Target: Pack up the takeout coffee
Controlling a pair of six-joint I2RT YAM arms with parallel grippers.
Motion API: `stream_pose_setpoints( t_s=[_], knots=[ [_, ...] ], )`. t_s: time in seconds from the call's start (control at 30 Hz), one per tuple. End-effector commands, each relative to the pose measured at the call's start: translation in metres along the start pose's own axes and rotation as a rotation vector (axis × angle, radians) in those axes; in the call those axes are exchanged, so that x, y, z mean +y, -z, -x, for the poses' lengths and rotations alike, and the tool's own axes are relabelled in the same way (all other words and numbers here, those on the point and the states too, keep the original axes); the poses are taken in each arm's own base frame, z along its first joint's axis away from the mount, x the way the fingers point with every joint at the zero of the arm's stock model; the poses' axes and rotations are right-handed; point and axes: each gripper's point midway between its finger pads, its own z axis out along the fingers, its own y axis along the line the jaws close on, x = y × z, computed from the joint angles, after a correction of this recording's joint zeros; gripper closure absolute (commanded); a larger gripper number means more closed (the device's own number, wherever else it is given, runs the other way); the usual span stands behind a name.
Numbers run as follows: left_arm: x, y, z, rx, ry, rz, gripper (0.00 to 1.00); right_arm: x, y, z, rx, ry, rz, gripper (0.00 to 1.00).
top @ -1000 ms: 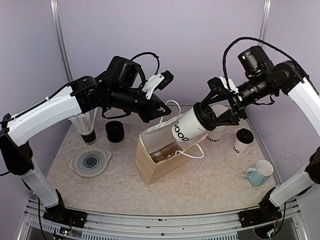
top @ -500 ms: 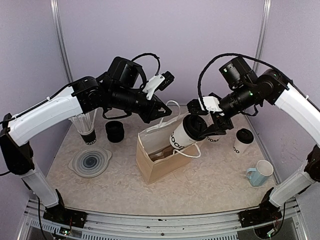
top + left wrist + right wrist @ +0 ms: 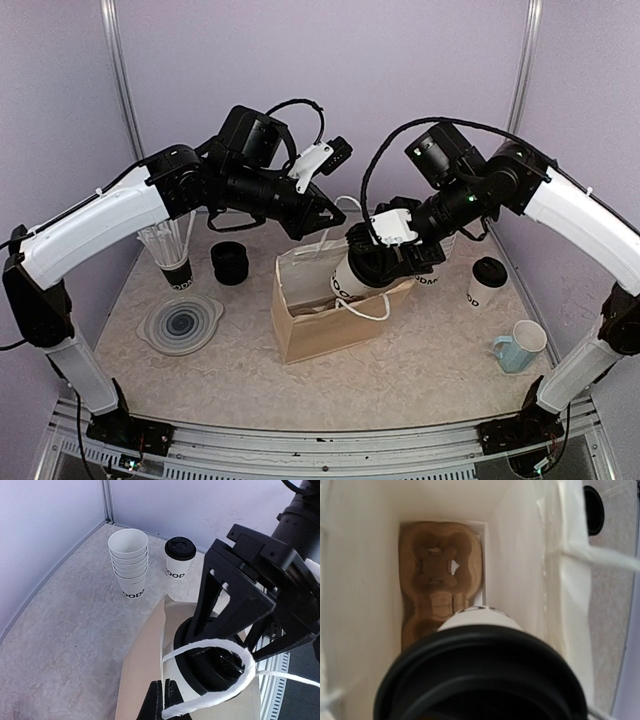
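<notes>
My left gripper (image 3: 162, 697) pinches the handle (image 3: 215, 641), holding the paper bag (image 3: 310, 340) open; my right gripper (image 3: 392, 258) grasps the lidded cup (image 3: 348, 280) above the carrier (image 3: 437, 565) inside.

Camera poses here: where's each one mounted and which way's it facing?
Top external: above and behind the bases, looking down on the table; both arms whole, left gripper pinching the bag handle, right gripper holding the lidded cup at the mouth of the paper bag.
Left wrist: looks past its own fingertips across the bag to the cup stack and second lidded cup.
Right wrist: straight down into the bag at the cardboard carrier; own fingers unseen.
Shared: all three show the held cup and bag.
</notes>
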Motion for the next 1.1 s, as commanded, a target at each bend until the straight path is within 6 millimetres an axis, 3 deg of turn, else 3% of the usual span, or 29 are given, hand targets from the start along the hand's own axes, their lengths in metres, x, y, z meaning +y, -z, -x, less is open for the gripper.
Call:
stream_pose_setpoints(
  t_s=[0.0,0.17,0.33,0.4,0.47,0.53,0.67,0.77,0.87,0.97,1.07],
  knots=[
    [0.005,0.008,0.011,-0.032,-0.014,0.013,0.95,0.010,-0.001,0.002,0.034,0.048,0.004,0.52],
    [0.002,0.012,0.014,-0.026,-0.003,0.014,0.67,0.025,-0.003,0.003,0.049,0.061,0.051,0.52],
    [-0.033,0.033,0.036,-0.074,-0.092,0.059,0.40,0.040,-0.004,0.004,0.072,0.080,0.100,0.53],
    [-0.039,0.044,0.045,-0.102,-0.095,0.063,0.36,0.046,-0.003,0.005,0.083,0.086,0.116,0.54],
    [-0.019,0.052,0.047,-0.130,-0.053,0.133,0.31,0.054,-0.002,0.005,0.098,0.093,0.131,0.53],
    [0.016,0.054,0.038,-0.147,0.010,0.209,0.30,0.064,-0.002,0.003,0.121,0.103,0.147,0.52],
    [0.090,0.048,0.004,-0.158,0.181,0.295,0.33,0.079,-0.011,-0.007,0.162,0.103,0.142,0.52],
    [0.127,0.028,-0.027,-0.106,0.250,0.332,0.36,0.079,-0.015,-0.010,0.166,0.077,0.121,0.52],
    [0.147,-0.004,-0.055,-0.033,0.323,0.325,0.41,0.072,-0.016,-0.007,0.155,0.062,0.086,0.52],
    [0.146,-0.042,-0.078,0.025,0.391,0.243,0.44,0.067,-0.021,-0.009,0.167,0.059,0.049,0.54],
    [0.146,-0.067,-0.093,0.078,0.406,0.217,0.44,0.066,-0.026,-0.011,0.172,0.075,0.016,0.54]
  ],
)
